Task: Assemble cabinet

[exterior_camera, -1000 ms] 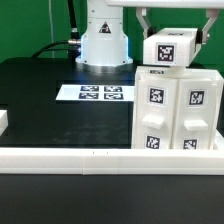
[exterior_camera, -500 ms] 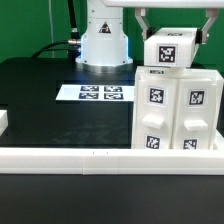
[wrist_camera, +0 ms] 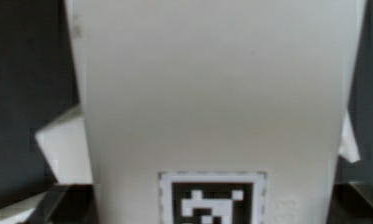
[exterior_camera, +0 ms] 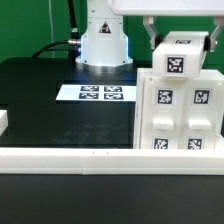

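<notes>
Shifting toward exterior view's right: top panel (exterior_camera: 180, 60), clamped in claw (exterior_camera: 181, 44), now seen lower against cabinet body (exterior_camera: 178, 115), itself nudged likewise; seating judged near.

Arm base (exterior_camera: 105, 40) stands upright at the back, mid-frame in my exterior view; upper links run out past the top edge, so I can't read the joint pose; hand hangs down from above on the exterior view's right, pointing straight down; gripper (exterior_camera: 182, 42) jaws set wide, dark fingers (exterior_camera: 152, 38) one on each side of the top panel (exterior_camera: 180, 58), pressed against its flanks and clamping it; wrist view shows me the fingers at its bottom corners.
</notes>
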`<state>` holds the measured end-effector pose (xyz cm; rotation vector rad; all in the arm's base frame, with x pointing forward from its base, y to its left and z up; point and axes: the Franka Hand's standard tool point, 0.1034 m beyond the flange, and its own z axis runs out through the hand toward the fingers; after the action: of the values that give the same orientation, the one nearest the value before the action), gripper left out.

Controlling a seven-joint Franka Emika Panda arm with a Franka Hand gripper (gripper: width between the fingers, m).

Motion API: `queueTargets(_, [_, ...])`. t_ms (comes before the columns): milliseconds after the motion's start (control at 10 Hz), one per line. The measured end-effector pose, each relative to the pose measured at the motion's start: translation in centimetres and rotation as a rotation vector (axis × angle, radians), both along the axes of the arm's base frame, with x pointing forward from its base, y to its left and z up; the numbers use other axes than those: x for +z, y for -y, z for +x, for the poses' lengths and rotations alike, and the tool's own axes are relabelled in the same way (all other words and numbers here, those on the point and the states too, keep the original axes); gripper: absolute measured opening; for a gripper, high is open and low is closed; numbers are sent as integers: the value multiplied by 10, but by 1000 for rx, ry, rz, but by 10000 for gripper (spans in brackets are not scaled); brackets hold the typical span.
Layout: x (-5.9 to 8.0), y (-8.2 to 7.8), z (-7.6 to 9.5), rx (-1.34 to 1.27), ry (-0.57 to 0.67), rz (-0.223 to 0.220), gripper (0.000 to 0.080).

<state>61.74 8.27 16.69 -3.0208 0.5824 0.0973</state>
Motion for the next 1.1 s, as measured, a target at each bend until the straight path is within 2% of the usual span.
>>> queueTargets(600, [-2, 0, 4, -33, 89, -5, 554])
queueTargets(1100, [-1, 1, 4, -34, 91, -5, 554])
